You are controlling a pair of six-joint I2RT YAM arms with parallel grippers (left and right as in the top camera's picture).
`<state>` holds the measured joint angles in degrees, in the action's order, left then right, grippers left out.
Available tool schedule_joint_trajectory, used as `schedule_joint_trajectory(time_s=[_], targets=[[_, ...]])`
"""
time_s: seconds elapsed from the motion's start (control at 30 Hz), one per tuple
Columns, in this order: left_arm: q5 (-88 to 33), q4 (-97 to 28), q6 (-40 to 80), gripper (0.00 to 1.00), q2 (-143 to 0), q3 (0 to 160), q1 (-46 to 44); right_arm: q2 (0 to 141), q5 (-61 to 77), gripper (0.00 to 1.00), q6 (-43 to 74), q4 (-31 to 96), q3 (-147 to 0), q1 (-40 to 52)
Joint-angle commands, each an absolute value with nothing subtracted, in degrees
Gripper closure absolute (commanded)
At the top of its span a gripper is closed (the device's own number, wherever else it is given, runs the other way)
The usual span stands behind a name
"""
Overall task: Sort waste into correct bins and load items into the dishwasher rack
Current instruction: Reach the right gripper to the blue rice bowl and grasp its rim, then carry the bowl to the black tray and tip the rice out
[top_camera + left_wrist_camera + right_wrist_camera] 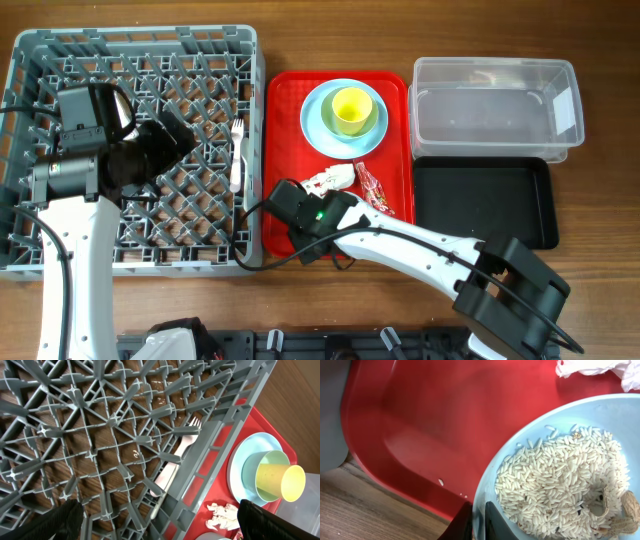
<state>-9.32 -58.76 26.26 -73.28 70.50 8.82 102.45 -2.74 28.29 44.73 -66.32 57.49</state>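
Wooden tabletop (600, 290) is carrying everything; on it the right gripper (477, 522) is pinching the near rim of the bowl (600, 410), one finger inside and one outside, probably so the rice scraps (555, 480) can be lifted off the red tray (420, 420) and tipped into the clear tub (495, 65). Meanwhile the left gripper (166, 519) is hovering, fingers spread wide, over the dishwasher rack (100, 435), where the fork (177, 455) is lying along the wall

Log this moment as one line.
left fingers open over rack | fork in rack | right fingers pinching bowl rim, rice inside | cup on plate
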Motion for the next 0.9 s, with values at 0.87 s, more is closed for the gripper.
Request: schedule_joint_trajectory(time_s=[0.87], targets=[[-9.8, -58.6, 26.4, 0.0, -73.1, 71.4, 9.2, 97.5, -9.6, 0.96, 27.3, 77.9, -89.6, 45.4]])
